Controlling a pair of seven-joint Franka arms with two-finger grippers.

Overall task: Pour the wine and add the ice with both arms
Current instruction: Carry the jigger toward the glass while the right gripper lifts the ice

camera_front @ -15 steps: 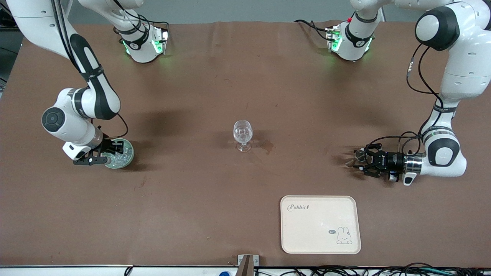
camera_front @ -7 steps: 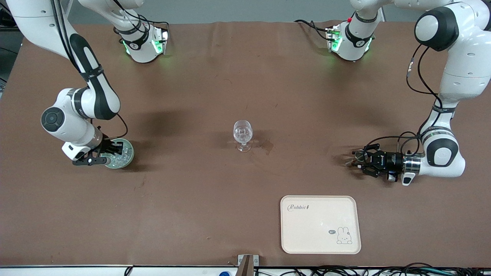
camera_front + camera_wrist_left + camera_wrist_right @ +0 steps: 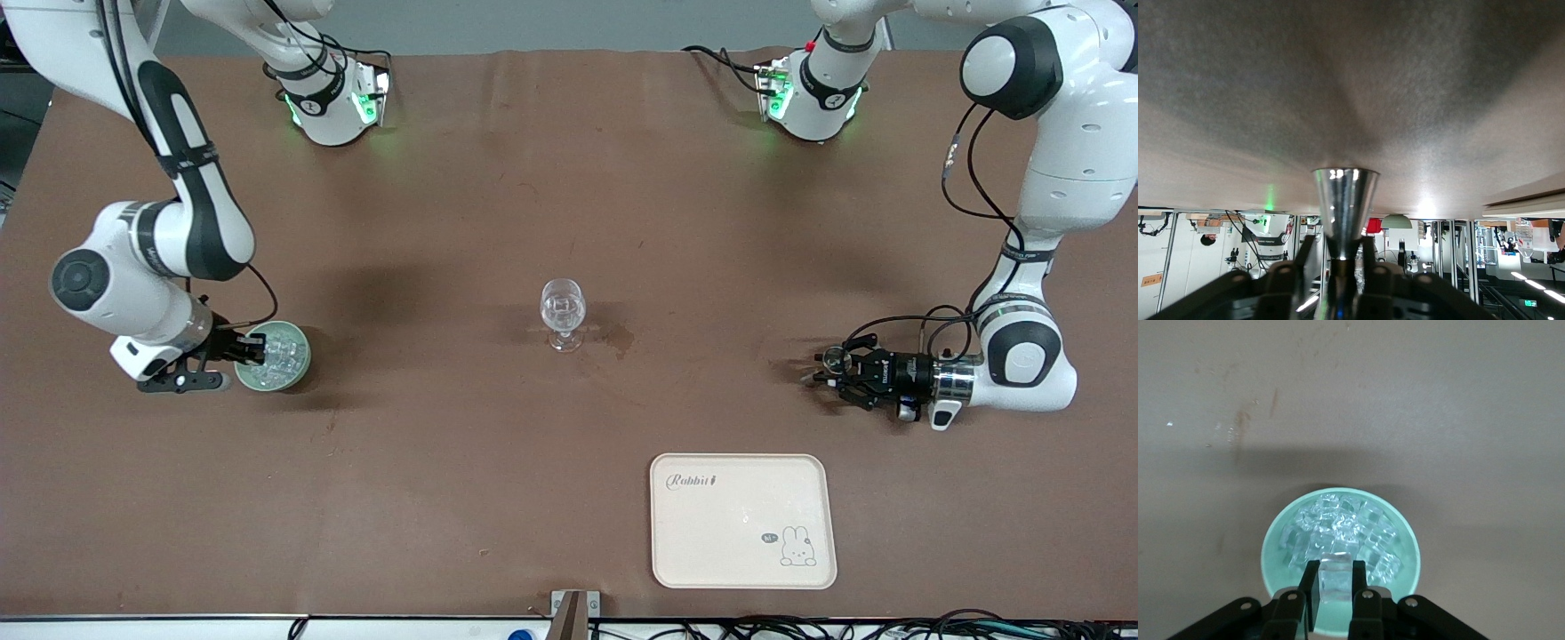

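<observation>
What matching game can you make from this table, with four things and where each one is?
Things:
1. ice cube
2. metal cup
3. stemmed glass
4. rabbit tray

Places:
A. on the table's middle
B. pinched in the right gripper, over the green bowl
C. nearest the front camera
D. gripped by the left gripper, toward the left arm's end

Pairs: 1-B, 2-D, 3-A, 4-C
</observation>
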